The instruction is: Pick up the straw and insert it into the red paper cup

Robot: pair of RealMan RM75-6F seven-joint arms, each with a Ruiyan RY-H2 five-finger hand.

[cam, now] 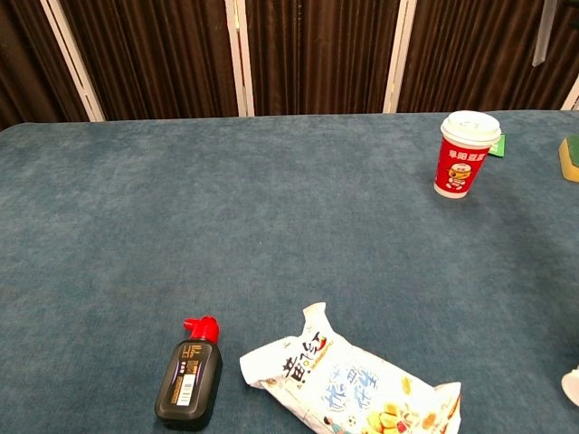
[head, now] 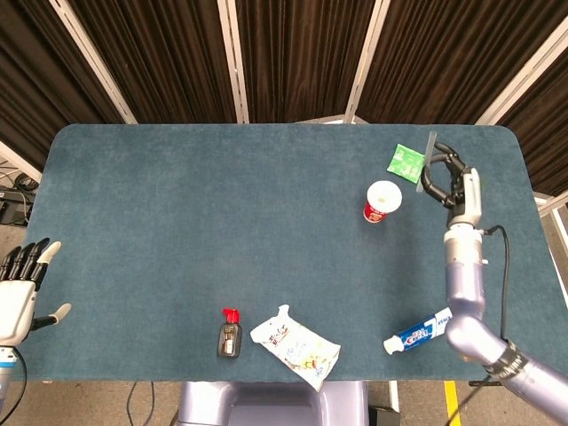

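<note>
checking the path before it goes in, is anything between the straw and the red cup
Nothing visible. The right hand holds the straw up in the air to the right of the cup. The gap between them is open, and the green packet lies flat behind it.

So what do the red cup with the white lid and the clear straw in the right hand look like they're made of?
The red cup with the white lid looks like matte printed paper, with a cartoon printed on its wall; its lid seems smooth white plastic, though that is uncertain. The clear straw held by the right hand appears to be translucent greyish plastic, thin and straight, the background showing faintly through it.
</note>
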